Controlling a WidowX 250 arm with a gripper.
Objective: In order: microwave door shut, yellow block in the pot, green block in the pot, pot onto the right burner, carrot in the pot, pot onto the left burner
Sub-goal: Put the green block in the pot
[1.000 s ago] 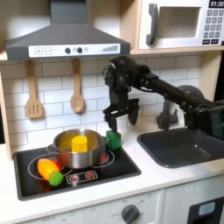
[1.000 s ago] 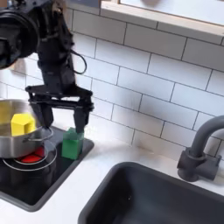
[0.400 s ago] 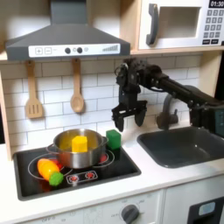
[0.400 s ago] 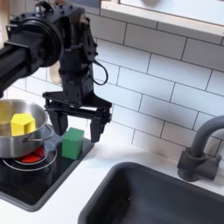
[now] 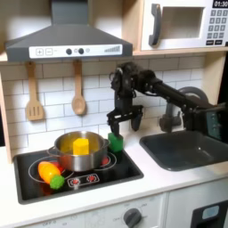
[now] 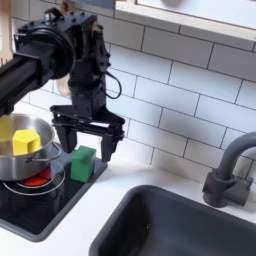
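Observation:
The steel pot (image 5: 64, 153) (image 6: 10, 160) stands on the black stove and holds the yellow block (image 5: 80, 145) (image 6: 25, 141). The green block (image 5: 116, 141) (image 6: 82, 163) sits on the stove's back right corner, just beside the pot. My gripper (image 5: 125, 122) (image 6: 90, 152) hangs open right over the green block, fingertips spread to either side at about its top. An orange carrot (image 5: 48, 171) with a green end lies on the stove, left of the pot in the first exterior view. The microwave door (image 5: 178, 25) is shut, up at that view's top right.
A dark sink (image 5: 189, 151) (image 6: 175, 225) with a grey faucet (image 5: 169, 116) (image 6: 228, 180) lies right of the stove (image 5: 125, 167) in both exterior views. Two wooden utensils (image 5: 78, 93) hang on the tiled wall under the range hood (image 5: 67, 40).
My gripper has shifted from near the pot's rim to over the green block and dropped slightly. It stays open. The blocks, pot and carrot have not moved.

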